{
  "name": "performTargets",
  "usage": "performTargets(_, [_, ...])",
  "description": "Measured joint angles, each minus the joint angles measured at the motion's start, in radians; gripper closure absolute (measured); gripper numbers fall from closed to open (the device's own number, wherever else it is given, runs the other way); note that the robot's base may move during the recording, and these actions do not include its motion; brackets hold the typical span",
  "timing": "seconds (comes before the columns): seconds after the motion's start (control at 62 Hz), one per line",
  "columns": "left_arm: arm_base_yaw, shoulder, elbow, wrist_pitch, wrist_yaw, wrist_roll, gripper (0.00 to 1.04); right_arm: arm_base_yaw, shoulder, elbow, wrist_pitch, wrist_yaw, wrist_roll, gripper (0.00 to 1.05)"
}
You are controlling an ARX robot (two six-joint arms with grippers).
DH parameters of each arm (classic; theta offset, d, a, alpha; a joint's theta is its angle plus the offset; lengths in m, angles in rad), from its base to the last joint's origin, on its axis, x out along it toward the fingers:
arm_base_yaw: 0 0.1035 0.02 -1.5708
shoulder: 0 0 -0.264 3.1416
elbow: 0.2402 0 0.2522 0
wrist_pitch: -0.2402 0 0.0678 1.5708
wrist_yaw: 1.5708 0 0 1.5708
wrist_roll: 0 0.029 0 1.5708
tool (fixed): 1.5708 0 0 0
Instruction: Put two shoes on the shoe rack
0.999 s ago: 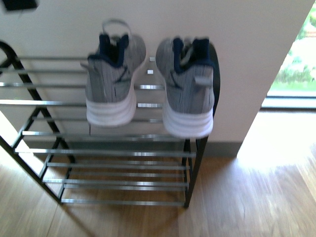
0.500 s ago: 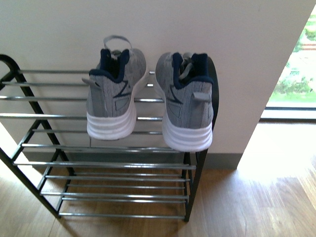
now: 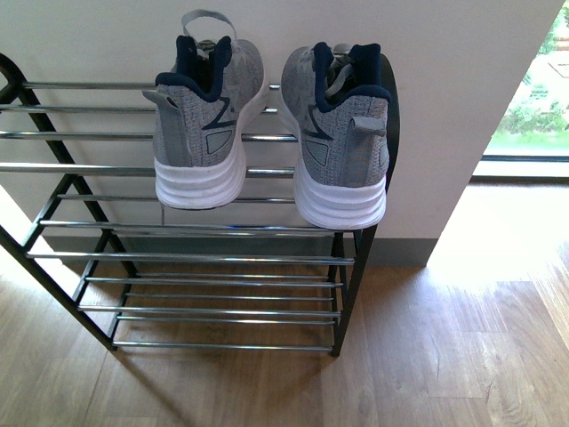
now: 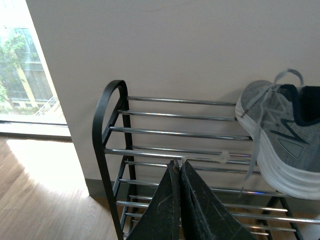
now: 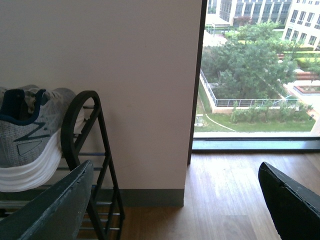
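Two grey knit shoes with white soles and navy collars stand side by side on the top tier of the shoe rack (image 3: 107, 167), heels toward me: the left shoe (image 3: 206, 124) and the right shoe (image 3: 342, 142), which sits at the rack's right end. Neither arm shows in the front view. In the left wrist view my left gripper (image 4: 178, 162) is shut with nothing in it, in front of the rack (image 4: 107, 125), left of one shoe (image 4: 280, 130). In the right wrist view my right gripper (image 5: 175, 172) is wide open and empty, right of the rack's end (image 5: 80, 125) and a shoe (image 5: 30, 135).
The rack stands against a pale wall (image 3: 444, 89) on a wooden floor (image 3: 444, 347). A floor-level window (image 3: 533, 116) lies to the right. Lower tiers of chrome rods (image 3: 213, 285) hold nothing.
The front view has shifted: the rack and shoes sit slightly higher in the picture than half a second ago. The shoes keep their places on the rack.
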Motion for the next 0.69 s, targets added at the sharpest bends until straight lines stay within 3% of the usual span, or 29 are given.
performTargets(0.693, [0.001, -0.397, -0.002, -0.365, 0.002, 0.001, 1.04, 0.0, 0.0, 0.0, 0.0, 0.0, 0.0, 0.09])
